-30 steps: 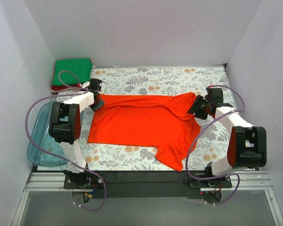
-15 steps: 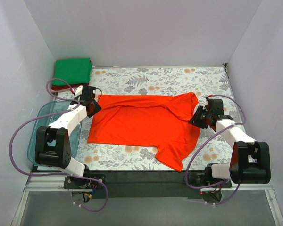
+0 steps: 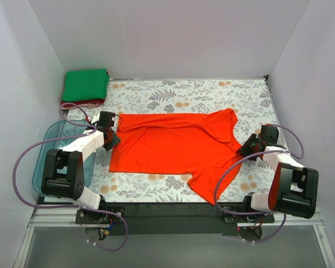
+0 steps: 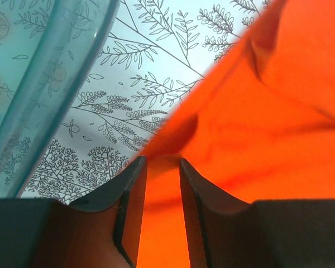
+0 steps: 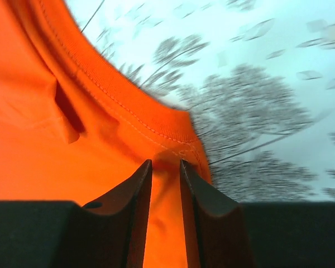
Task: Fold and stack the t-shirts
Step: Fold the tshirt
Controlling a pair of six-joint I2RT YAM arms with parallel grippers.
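The orange-red t-shirt [image 3: 173,146] lies spread across the flowered table, its collar to the right and one sleeve hanging toward the front edge. At the shirt's left hem my left gripper [image 3: 112,139] is part open over the cloth; in the left wrist view orange fabric [image 4: 251,123] fills the narrow gap in the gripper [image 4: 163,161]. My right gripper [image 3: 245,149] presses on the shirt's right edge, and in the right wrist view its fingers are apart on the cloth just below the collar seam [image 5: 128,114]. A green folded t-shirt [image 3: 86,85] rests on a dark red one [image 3: 78,104] in the back left corner.
A clear blue plastic tub [image 3: 43,167] stands at the left edge beside my left arm, its rim [image 4: 39,72] close to the left fingers. White walls close in the table on three sides. Purple cables loop from both arms.
The right arm dropped lower and both arms drew toward the front. The right gripper moved right and nearer, dragging the shirt's right edge with it; the shirt now lies shifted right and flatter.
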